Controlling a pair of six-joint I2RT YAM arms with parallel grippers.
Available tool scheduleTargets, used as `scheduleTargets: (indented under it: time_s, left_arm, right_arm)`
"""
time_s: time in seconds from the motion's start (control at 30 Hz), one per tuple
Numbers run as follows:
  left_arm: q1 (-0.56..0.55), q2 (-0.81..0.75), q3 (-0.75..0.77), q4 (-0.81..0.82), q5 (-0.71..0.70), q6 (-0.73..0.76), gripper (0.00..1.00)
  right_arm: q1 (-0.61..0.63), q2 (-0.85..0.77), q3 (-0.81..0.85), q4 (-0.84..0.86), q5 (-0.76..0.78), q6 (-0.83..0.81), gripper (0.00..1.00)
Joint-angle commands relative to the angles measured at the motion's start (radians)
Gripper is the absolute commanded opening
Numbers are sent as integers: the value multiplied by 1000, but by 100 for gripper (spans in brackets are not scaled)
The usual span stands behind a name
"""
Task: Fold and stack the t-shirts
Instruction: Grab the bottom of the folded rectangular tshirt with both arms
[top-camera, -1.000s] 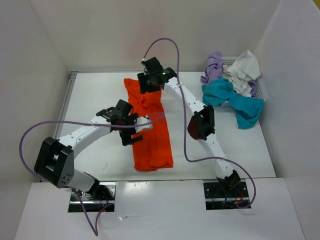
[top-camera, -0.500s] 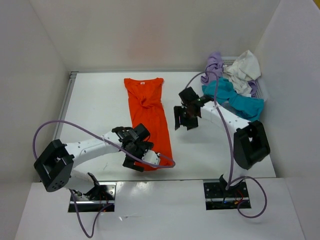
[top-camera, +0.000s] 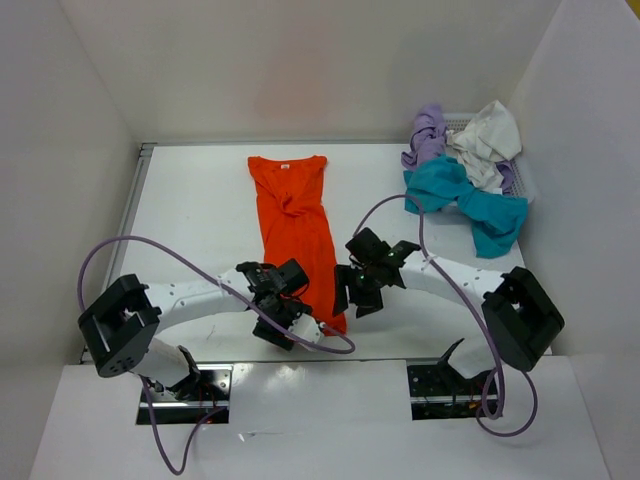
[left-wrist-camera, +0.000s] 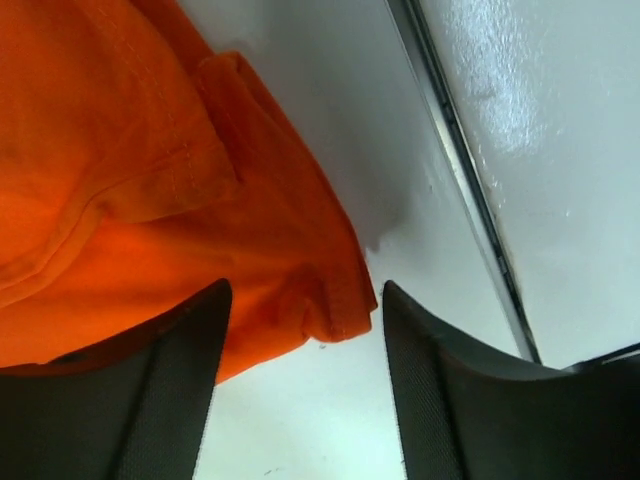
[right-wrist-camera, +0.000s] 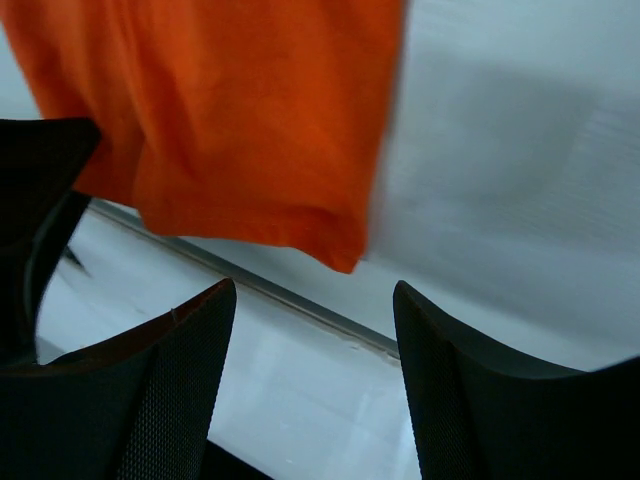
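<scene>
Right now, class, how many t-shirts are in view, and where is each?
4. The orange t-shirt lies lengthwise mid-table; the teal-blue t-shirt, lavender t-shirt and off-white t-shirt are heaped at the basket, far right. Others may be hidden underneath.

**One orange shirt on white, three pale and teal ones piled apart**

The orange t-shirt (top-camera: 295, 225) is a plain, bright orange with no print. Its hem stitching is the same orange in the left wrist view, and there is a small white tag at its collar. The surface (top-camera: 200, 220) under it is plain white, as are the walls (top-camera: 90, 100).

The teal-blue t-shirt (top-camera: 470, 200), lavender t-shirt (top-camera: 428, 130) and off-white t-shirt (top-camera: 490, 140) are each one plain colour. The mesh basket (top-camera: 519, 178) is white.

Both arms (top-camera: 190, 297) are white with black joints, and their cables (top-camera: 150, 243) are dull purple. The left gripper (left-wrist-camera: 300, 300) and right gripper (right-wrist-camera: 312, 290) are black, their jaws showing a fine cross-hatched texture.
</scene>
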Motion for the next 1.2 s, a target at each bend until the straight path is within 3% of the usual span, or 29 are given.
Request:
scheduleTargets:
  time_s: [0.0, 0.1, 0.17, 0.33, 0.37, 0.47, 0.5, 0.53, 0.63, 0.7, 1.03, 1.07, 1.1, 1.13, 1.17]
  left_arm:
    - [-2, 17, -15, 23, 83, 3, 66]
    - [-2, 17, -24, 23, 94, -17, 47]
    - [-2, 17, -24, 23, 104, -17, 26]
    - [-2, -5, -47, 0, 104, -58, 20]
    - [-2, -6, -57, -9, 104, -58, 19]
    - [-2, -42, -79, -12, 68, -61, 13]
    - [-2, -42, -79, -12, 55, -61, 13]
    - [-2, -42, -79, -23, 55, -52, 12]
    - [-2, -53, -79, -35, 31, -52, 10]
    - [-2, -62, -58, -69, 22, -43, 8]
    - [-2, -93, -11, -126, 14, -52, 8]
    - [-2, -93, -2, -138, 23, -52, 8]
    - [-2, -93, -2, -138, 23, -61, 8]
    - [-2, -93, -2, -138, 23, -61, 8]
    - [-2, -93, -2, -138, 23, -61, 8]
  right_arm:
    - [26, -4, -25, 129, -66, 72, 70]
    - [52, 38, -25, 138, -66, 72, 68]
    - [66, 67, -16, 148, -77, 72, 68]
    - [119, 110, 3, 148, -77, 90, 58]
    - [135, 124, 3, 148, -77, 90, 53]
    - [171, 147, -6, 158, -95, 110, 26]
    - [184, 157, -6, 158, -95, 110, 26]
    - [193, 157, -6, 158, -95, 110, 17]
    - [240, 190, 13, 158, -95, 110, 3]
    - [250, 190, 24, 158, -95, 110, 0]
    - [276, 179, 33, 138, -104, 110, 0]
    - [276, 170, 33, 119, -104, 100, 3]
    - [276, 170, 33, 105, -104, 100, 14]
    - [276, 147, 33, 76, -91, 89, 33]
    - [276, 138, 33, 62, -77, 89, 38]
